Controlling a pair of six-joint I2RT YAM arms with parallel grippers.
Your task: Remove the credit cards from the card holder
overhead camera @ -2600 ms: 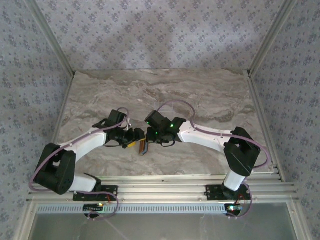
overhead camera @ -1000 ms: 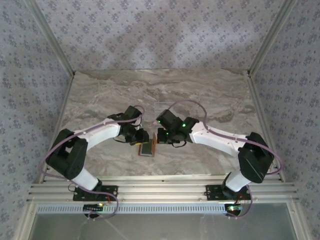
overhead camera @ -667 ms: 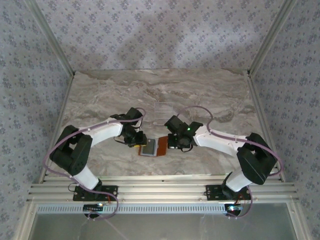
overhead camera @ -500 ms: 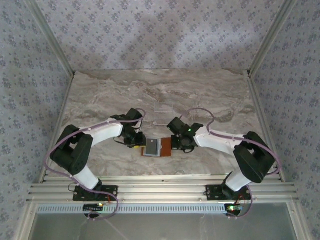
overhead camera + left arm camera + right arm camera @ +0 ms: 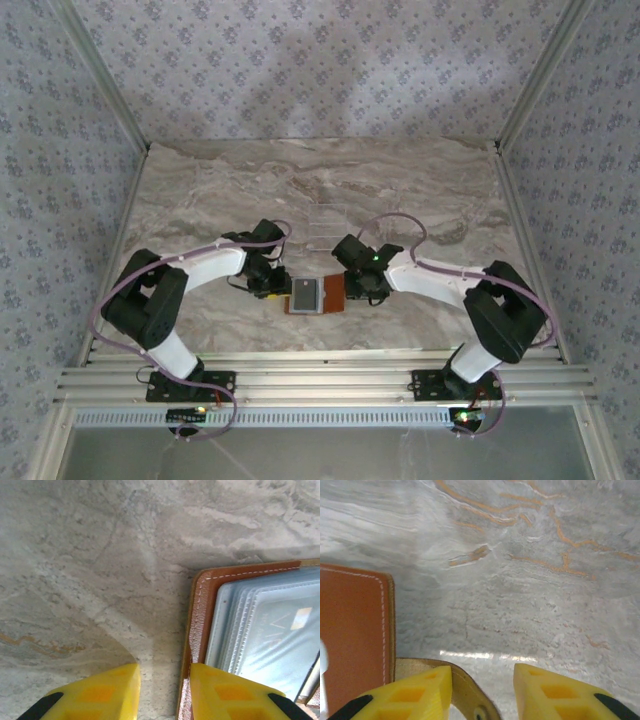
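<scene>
The left hand [image 5: 163, 677] is released: its 2 yellow fingers [image 5: 100, 692] stand apart low over the surface [image 5: 100, 555], and grey marble shows in the gap between them. One finger sits over bare stone. The other overlaps the stitched brown edge of the card holder [image 5: 196, 625], though whether it presses on the leather I cannot tell. Nothing is clamped between them.

The right hand [image 5: 482, 680] is released as well, its 2 fingers parted above the marble. A curved brown strap tab [image 5: 470, 700] with a small snap hole runs through the gap, close against one finger, and I cannot tell if they touch. Beside it, the holder's plain orange-brown flap lies flat with white stitching along its border.

In the top view the card holder lies open and flat on the near middle of the surface, directly between the 2 hands. The left hand is at its left edge and the right hand at its right edge. Its left half is the grey-blue pocket panel and its right half is the brown flap.

The credit cards [image 5: 270, 635] sit inside the holder, layered behind translucent grey-blue sleeves, and a pale gold patch shows on the uppermost one. Their number cannot be made out. A clear plastic rack [image 5: 325, 228] stands farther back on the marble, apart from the holder.
</scene>
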